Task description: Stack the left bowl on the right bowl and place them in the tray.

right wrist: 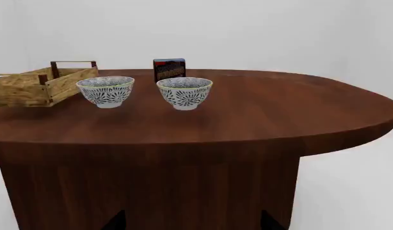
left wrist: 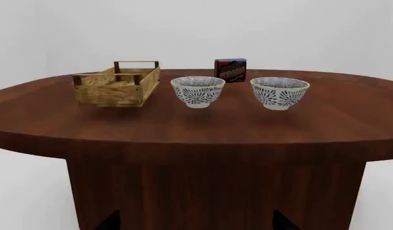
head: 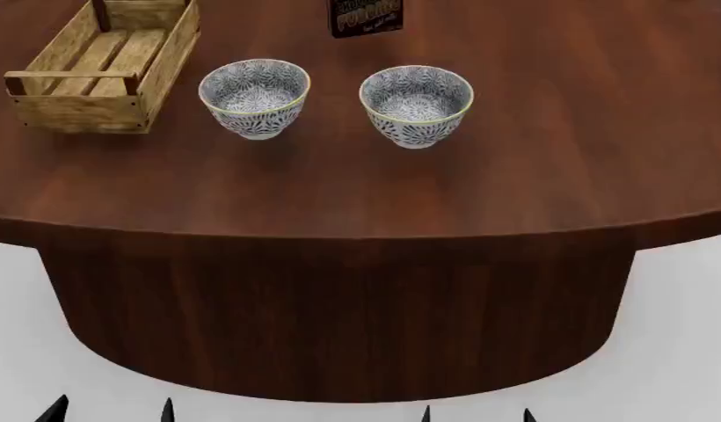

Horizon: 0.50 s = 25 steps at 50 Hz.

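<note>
Wooden table (head: 549, 167): two bowls — left bowl (head: 254, 97), right bowl (head: 416, 105); one tray (head: 97, 75); gripper states untellable.

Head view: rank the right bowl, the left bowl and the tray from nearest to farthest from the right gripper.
1. right bowl, almost straight ahead of the right gripper.
2. left bowl, next to it on the left.
3. tray, at the far left.

**Edges trim the scene**

In the head view, the tray (head: 97, 75) and the pudding box (head: 367, 16) run off the top edge. Only dark fingertips (head: 55, 409) of the end effectors poke in at the bottom; their state cannot be told. The box's lettering is too small to read.
</note>
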Tool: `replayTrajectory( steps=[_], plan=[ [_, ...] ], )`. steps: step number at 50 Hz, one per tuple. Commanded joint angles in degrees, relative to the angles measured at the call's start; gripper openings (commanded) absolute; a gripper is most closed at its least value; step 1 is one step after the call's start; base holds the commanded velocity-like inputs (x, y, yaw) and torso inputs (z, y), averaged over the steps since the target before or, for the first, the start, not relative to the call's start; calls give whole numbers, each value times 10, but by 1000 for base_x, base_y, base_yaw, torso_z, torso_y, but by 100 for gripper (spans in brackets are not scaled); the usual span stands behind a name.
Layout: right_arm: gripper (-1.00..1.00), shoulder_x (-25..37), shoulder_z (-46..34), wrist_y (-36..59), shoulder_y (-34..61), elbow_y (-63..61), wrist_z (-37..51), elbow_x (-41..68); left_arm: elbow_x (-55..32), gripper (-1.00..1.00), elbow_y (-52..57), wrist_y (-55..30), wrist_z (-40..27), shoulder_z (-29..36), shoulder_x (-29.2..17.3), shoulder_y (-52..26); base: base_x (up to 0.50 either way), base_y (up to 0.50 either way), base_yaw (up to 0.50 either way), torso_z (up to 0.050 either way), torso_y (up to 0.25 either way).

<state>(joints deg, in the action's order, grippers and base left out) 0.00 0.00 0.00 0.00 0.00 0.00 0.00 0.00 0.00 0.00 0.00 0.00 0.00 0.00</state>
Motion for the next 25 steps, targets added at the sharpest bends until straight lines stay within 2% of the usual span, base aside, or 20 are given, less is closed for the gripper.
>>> replayTrajectory(
  steps=[1,9,25],
  plan=[
    [100,5,0,0,0,0,0,5,0,100,0,0,-6,6,-6,0,0,0,0,0,0],
    [100,21,-32,-20,2,1,17,19,-33,100,10,-10,-15,19,-21,1,0,0,0,48,0],
    [100,38,-45,-27,4,-7,33,45,-47,100,7,5,-31,36,-41,-4,0,0,0,50,0]
  ],
)
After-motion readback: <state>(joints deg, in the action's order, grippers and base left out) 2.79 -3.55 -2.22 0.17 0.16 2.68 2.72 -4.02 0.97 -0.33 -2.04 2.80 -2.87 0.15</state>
